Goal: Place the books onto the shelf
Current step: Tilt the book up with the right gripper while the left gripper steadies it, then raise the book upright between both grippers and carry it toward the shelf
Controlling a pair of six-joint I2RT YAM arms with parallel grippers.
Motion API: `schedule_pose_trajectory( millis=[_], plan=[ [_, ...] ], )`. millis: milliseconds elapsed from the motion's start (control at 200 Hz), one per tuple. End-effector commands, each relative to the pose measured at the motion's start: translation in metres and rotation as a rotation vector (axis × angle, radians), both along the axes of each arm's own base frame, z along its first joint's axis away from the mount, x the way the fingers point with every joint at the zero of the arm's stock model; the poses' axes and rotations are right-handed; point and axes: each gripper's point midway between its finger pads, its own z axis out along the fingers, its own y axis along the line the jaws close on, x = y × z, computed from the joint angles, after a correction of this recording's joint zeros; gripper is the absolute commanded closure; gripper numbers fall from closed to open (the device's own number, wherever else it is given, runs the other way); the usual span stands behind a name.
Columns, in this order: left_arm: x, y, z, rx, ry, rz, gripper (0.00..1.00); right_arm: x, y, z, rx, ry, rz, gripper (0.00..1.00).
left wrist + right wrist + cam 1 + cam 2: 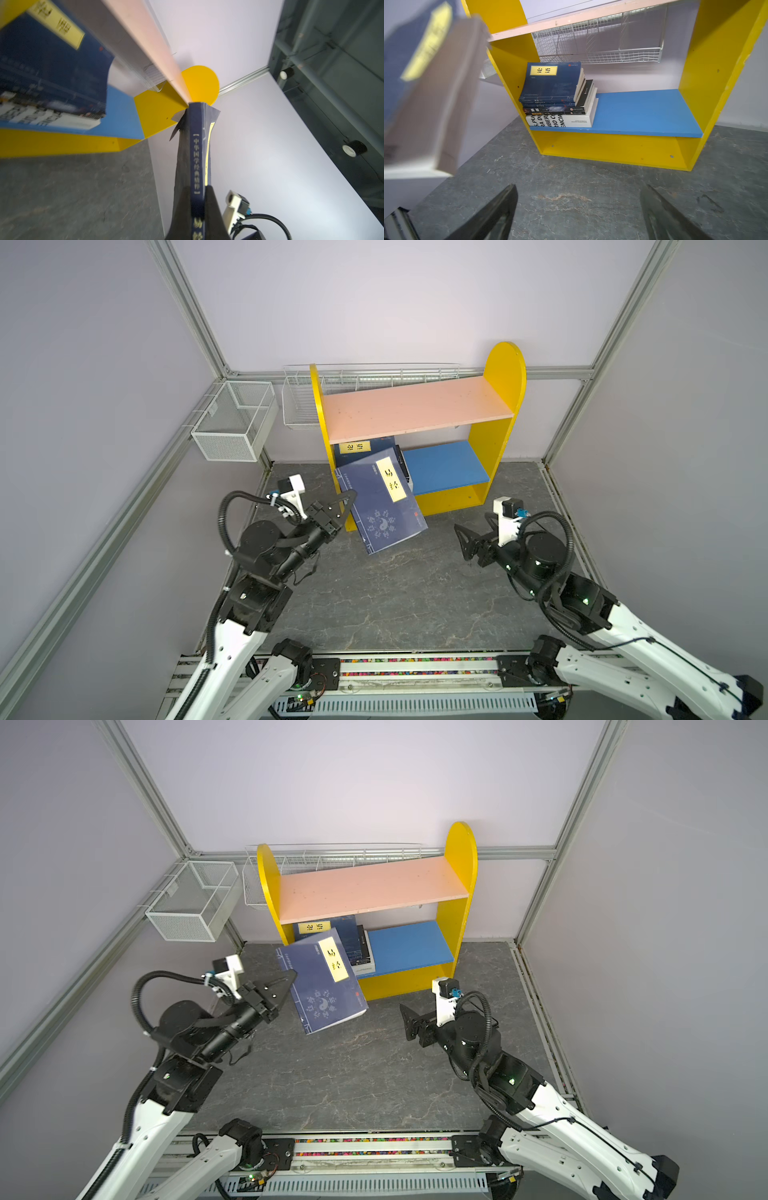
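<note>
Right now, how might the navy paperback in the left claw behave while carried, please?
Probably floppy: the navy paperback has a cover splaying at its far end. Gripped only at the spine by the left claw, it may sag or swivel.

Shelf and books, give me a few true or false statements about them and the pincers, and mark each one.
1. The left pincer is shut on a navy book. True.
2. The right pincer holds a book. False: it is open and empty.
3. The stack lies on the pink board. False: that board is bare, and the stack lies on the blue board.
4. The white book is at the bottom of the stack. True.
</note>
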Motion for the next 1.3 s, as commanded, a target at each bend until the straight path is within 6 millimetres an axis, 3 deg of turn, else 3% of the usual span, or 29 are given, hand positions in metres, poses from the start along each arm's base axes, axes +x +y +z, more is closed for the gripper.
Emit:
schedule_pose_trajectory(
  millis=[0, 80, 175, 225, 280, 375, 395, 610, 995, 1080, 1135, 1295],
  plan=[
    [-0.01, 0.026, 0.05, 0.002, -0.238, 0.16, 1.0, -0.013, 0.04, 0.044, 0.275, 0.027, 0.228, 0.1],
    [-0.011, 0.042, 0.074, -0.069, -0.339, 0.248, 1.0, -0.02, 0.06, 0.063, 0.394, 0.03, 0.35, 0.11],
    [-0.005, 0.049, 0.088, -0.139, -0.407, 0.308, 1.0, -0.023, 0.08, 0.079, 0.513, 0.045, 0.454, 0.11],
    [-0.003, 0.047, 0.093, -0.164, -0.434, 0.315, 1.0, -0.024, 0.089, 0.086, 0.564, 0.048, 0.508, 0.11],
    [0.013, 0.036, 0.086, -0.146, -0.419, 0.34, 1.0, -0.023, 0.098, 0.093, 0.615, 0.04, 0.554, 0.11],
    [0.019, 0.02, 0.08, -0.139, -0.431, 0.372, 1.0, -0.029, 0.109, 0.109, 0.69, -0.023, 0.656, 0.11],
    [0.018, 0.017, 0.08, -0.144, -0.441, 0.372, 1.0, -0.03, 0.108, 0.124, 0.713, -0.055, 0.675, 0.11],
    [0.021, -0.002, 0.072, -0.2, -0.443, 0.386, 1.0, -0.023, 0.124, 0.136, 0.77, -0.073, 0.741, 0.09],
    [0.033, -0.036, 0.069, -0.271, -0.43, 0.323, 1.0, -0.005, 0.136, 0.123, 0.813, 0.022, 0.714, 0.0],
    [0.032, -0.042, 0.069, -0.264, -0.429, 0.312, 1.0, 0.0, 0.138, 0.12, 0.825, 0.033, 0.701, 0.04],
    [0.032, -0.045, 0.068, -0.268, -0.426, 0.302, 1.0, 0.004, 0.136, 0.121, 0.84, 0.029, 0.693, 0.11],
    [0.034, -0.055, 0.06, -0.262, -0.408, 0.284, 1.0, 0.016, 0.125, 0.126, 0.925, 0.019, 0.681, 0.54]
  ],
)
